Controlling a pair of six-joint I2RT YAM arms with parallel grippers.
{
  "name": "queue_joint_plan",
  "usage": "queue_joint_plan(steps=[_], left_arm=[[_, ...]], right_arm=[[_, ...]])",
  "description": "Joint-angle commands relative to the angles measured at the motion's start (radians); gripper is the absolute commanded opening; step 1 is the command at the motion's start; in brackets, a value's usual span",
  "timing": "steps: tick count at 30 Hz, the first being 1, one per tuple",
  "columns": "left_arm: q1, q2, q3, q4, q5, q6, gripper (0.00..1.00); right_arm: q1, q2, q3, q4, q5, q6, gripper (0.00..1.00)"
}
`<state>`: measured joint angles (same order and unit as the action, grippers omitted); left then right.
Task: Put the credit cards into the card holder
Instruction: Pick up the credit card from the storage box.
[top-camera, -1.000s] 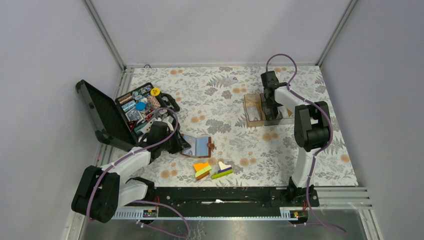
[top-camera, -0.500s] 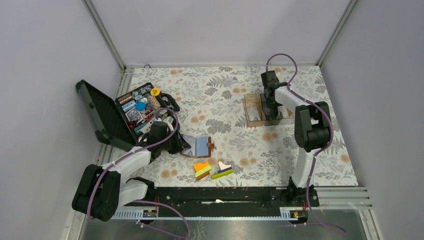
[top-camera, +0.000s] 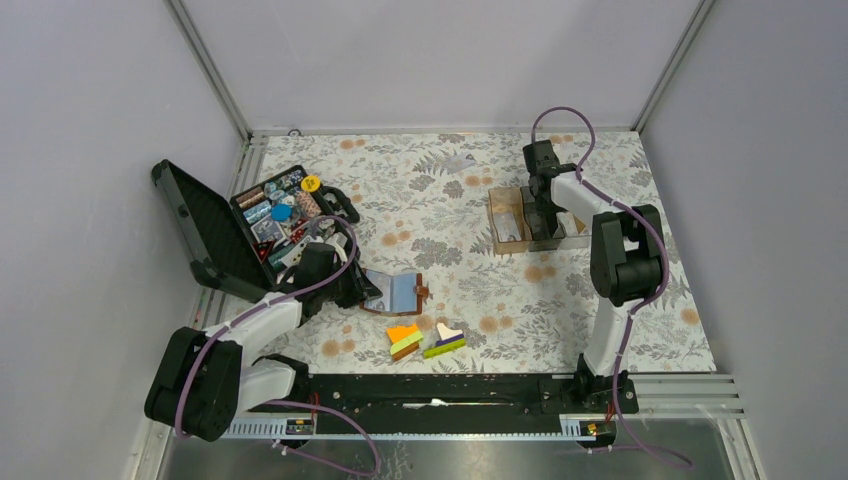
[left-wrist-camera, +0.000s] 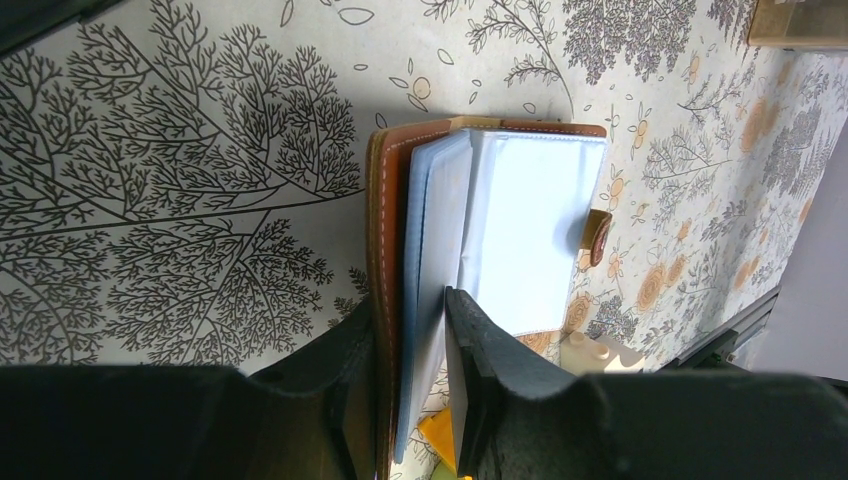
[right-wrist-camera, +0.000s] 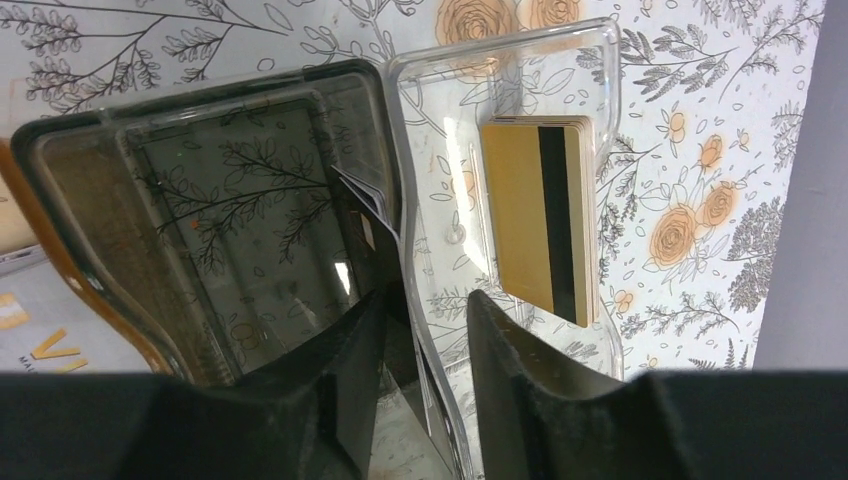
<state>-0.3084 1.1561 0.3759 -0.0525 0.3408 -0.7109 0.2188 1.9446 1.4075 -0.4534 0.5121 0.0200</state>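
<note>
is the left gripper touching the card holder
Touching. The left wrist view shows the left gripper clamped on the card holder, one finger against its brown cover, the other against a clear sleeve, no gap.

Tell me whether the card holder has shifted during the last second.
No. The card holder lies at the same spot, just beyond the orange block, as before.

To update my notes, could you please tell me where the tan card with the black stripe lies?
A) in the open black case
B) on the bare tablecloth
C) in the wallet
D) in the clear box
D: the tan card lies inside the walls of the clear box.
</note>
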Motion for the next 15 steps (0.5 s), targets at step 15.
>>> queue_joint_plan(steps=[15], left_arm=[[0.008, 0.011, 0.036, 0.042, 0.038, 0.005, 0.28]], right_arm=[[-0.005, -0.072, 0.051, -0.047, -0.083, 0.015, 0.19]])
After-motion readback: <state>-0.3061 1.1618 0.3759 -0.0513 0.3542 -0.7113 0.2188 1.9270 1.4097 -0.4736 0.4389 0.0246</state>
